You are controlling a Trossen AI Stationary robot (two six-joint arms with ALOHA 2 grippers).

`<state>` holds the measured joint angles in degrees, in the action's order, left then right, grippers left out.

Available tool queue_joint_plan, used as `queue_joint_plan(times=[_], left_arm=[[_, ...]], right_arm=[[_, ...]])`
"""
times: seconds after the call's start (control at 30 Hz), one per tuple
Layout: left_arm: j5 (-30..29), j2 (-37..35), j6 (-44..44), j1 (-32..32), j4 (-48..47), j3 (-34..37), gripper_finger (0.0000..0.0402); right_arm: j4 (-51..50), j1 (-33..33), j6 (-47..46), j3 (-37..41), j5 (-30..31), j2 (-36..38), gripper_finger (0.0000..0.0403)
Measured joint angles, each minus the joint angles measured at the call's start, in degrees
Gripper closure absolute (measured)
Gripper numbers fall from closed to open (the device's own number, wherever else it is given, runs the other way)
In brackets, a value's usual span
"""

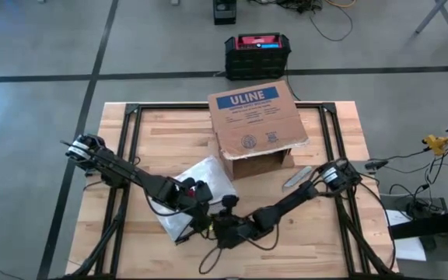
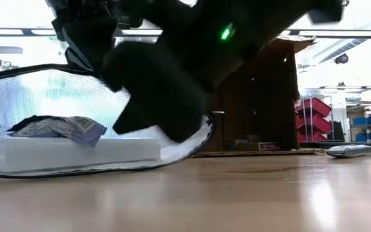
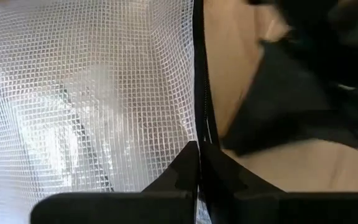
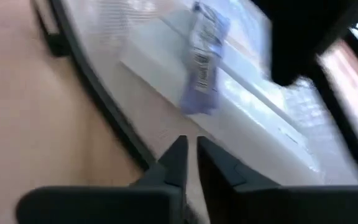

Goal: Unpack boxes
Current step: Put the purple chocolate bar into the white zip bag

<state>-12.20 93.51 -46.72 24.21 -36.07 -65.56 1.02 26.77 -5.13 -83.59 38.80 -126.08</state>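
Cardboard shipping box [image 1: 253,120] sits toward the far middle of the wooden bench [image 1: 333,233], and I count just one. Its broad brown panel with the blue ULINE label faces up at my overhead camera, tipped askew, with the label's long edge running across the bench, left to right. Beneath that panel a dark opening faces the near edge, toward the arms.

One mesh-patterned clear bag [image 1: 201,190] with a dark zipper edge lies on the bench just in front of the box, to its left. Inside it I see one long white block [image 2: 76,153] lying flat and one crumpled printed packet [image 2: 60,127] on top of it.

My left gripper [image 3: 199,163] is at the bag's zipper edge; its fingers are pressed together with the dark edge strip [image 3: 199,81] running between them, pinched. My right gripper [image 4: 191,158] hangs low over the bench just beside the bag's rim; its fingers are nearly touching and grip nothing.

One small grey flat object [image 1: 296,176] lies on the bench to the right of the box. One black-and-red case [image 1: 257,54] stands on the floor beyond the bench's far edge.
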Motion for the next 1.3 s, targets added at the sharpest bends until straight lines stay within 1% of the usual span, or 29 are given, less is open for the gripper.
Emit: queue_joint_plan(times=[0.03,0.1,0.2,0.23,0.3,0.43,0.5,0.57,0.77,0.83,0.87,0.97,1.0,1.03,1.13,1.17,1.3], left_arm=[[1.52,0.0,0.99,0.02,0.0,0.0,0.0401],[3.55,-0.02,2.85,0.02,0.07,0.0,0.0401],[4.55,-0.11,6.16,0.02,0.31,-0.04,0.0401],[5.36,-0.11,7.55,0.02,0.43,-0.16,0.0401],[7.27,-0.11,9.78,-0.03,0.68,-0.17,0.0401],[10.14,-0.13,10.73,0.3,1.47,-0.3,0.0401],[10.42,-0.13,10.81,0.36,1.54,-0.37,0.0401],[10.28,-0.13,10.9,0.41,1.56,-0.37,0.0401],[9.45,-0.11,10.14,0.55,1.55,-0.35,0.0401],[8.09,-0.11,10.03,0.57,2.07,-0.35,0.0401],[7.53,-0.11,10.06,0.61,2.2,-0.35,0.0401],[6.96,-0.11,10.42,0.44,3.34,-0.35,0.0401],[6.92,-0.11,10.87,0.28,3.71,-0.35,0.0401],[6.94,-0.11,11.31,0.28,4.22,-0.35,0.0401],[7.07,-0.11,12.2,0.28,5.82,-0.33,0.0401],[7.08,-0.11,12.67,0.34,6.06,-0.31,0.0401],[7.51,-0.11,14.36,0.64,5.93,-0.21,0.0401]], right_arm=[[1.64,-0.38,0.67,0.02,-0.1,-0.62,0.0395],[6.43,-1.21,3.07,0.09,-1.69,-2.23,0.0392],[13.89,-3.37,6.59,-0.87,-9.31,-5.13,0.0398],[15.92,-4.18,7.52,-1.57,-9.98,-6.26,0.04],[19.08,-5.03,9.7,-2.46,-8.47,-7.98,0.04],[27.15,-3.69,15.2,-2.68,-1.13,-8.1,0.0402],[26.21,-2.63,17.15,-2.71,2.75,-7.11,0.0402],[21.81,-2.07,16.63,-2.39,4.36,-5.82,0.0402],[-0.09,0.38,4.26,-1.32,3.82,-1.48,0.0403],[-3.33,1.23,2.58,-0.41,2.3,0.1,0.0403],[-3.06,1.55,2.93,-0.22,-0.01,0.54,0.0403],[1.18,1.76,5.81,-0.22,-13.34,1.33,0.0403],[4.11,1.55,6.67,-0.26,-16.21,0.73,0.0403],[6.27,1.55,7.8,-0.3,-16.5,-0.11,0.0403],[11.35,0.71,11.29,-0.24,-12.5,-2.85,0.0403],[12.85,0.22,12.14,-0.33,-12.25,-3.56,0.0403],[18.63,-1.23,12.2,-2.85,-15.94,-6.7,0.0403]])
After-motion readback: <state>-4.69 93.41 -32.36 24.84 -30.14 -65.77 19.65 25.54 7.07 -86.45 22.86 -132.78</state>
